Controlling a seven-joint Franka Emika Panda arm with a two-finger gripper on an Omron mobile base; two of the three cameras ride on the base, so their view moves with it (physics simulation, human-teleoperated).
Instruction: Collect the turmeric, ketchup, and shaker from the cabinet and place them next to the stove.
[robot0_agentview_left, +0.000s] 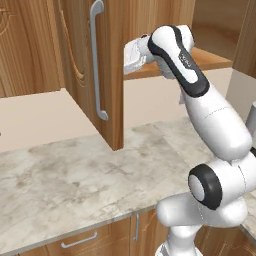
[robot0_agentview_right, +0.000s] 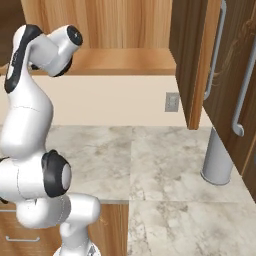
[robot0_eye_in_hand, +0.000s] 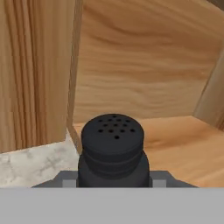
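Observation:
A black shaker (robot0_eye_in_hand: 112, 151) with a perforated round top sits between my gripper's (robot0_eye_in_hand: 112, 181) two tips, and the gripper is shut on it. Ahead of it lie the bare wooden shelf (robot0_eye_in_hand: 179, 140) and back wall of the cabinet. In the left base view my white hand (robot0_agentview_left: 134, 54) reaches in over the shelf (robot0_agentview_left: 215, 60), just past the edge of the open cabinet door (robot0_agentview_left: 80, 75). The turmeric, the ketchup and the stove are out of view.
A marble counter (robot0_agentview_left: 75, 170) runs below the cabinet. The open door's long silver handle (robot0_agentview_left: 97, 65) hangs close to my hand. A grey cylinder (robot0_agentview_right: 217, 160) stands on the counter at the right under another open door (robot0_agentview_right: 192, 60). A wall outlet (robot0_agentview_right: 171, 101) is behind.

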